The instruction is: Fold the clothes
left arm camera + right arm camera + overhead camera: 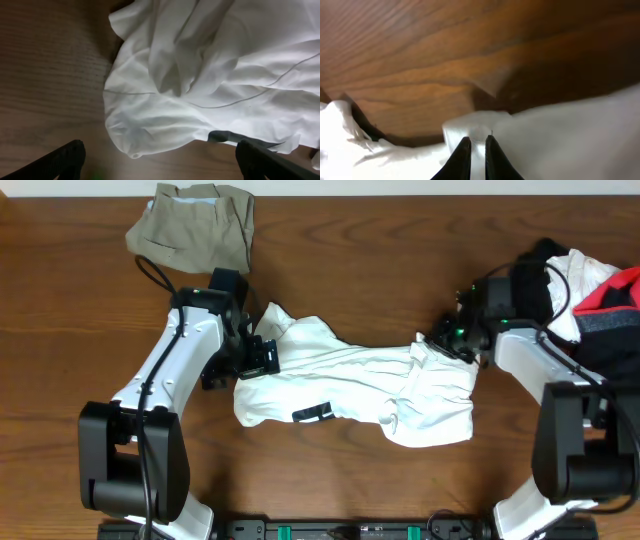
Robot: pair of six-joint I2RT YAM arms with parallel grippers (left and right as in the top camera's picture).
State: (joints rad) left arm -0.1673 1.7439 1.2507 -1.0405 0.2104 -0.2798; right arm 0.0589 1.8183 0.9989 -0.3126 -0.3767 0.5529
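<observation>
- White top (350, 385): lies crumpled across the middle of the tabletop (60, 310), between the two arms. Its black rectangular mark (315, 414) faces up near the front edge.
- Left claw (262, 358): positioned at the top's left end, spread wide and holding nothing. In the left wrist view its fingers (65, 161) stand at either side of the frame, with the white fabric (200, 75) ahead of them. The right-hand finger is held well above the hem.
- Right claw (443, 340): positioned at the top's upper right edge. The right wrist view shows it (477, 152) nearly together, clamped on a narrow fold of the white fabric.
- Khaki piece (195, 225): bunched at the back edge of the tabletop, left of centre, apart from the white top.
- Pile of black, white and red pieces (590, 290): heaped at the right edge, beside the right arm.
</observation>
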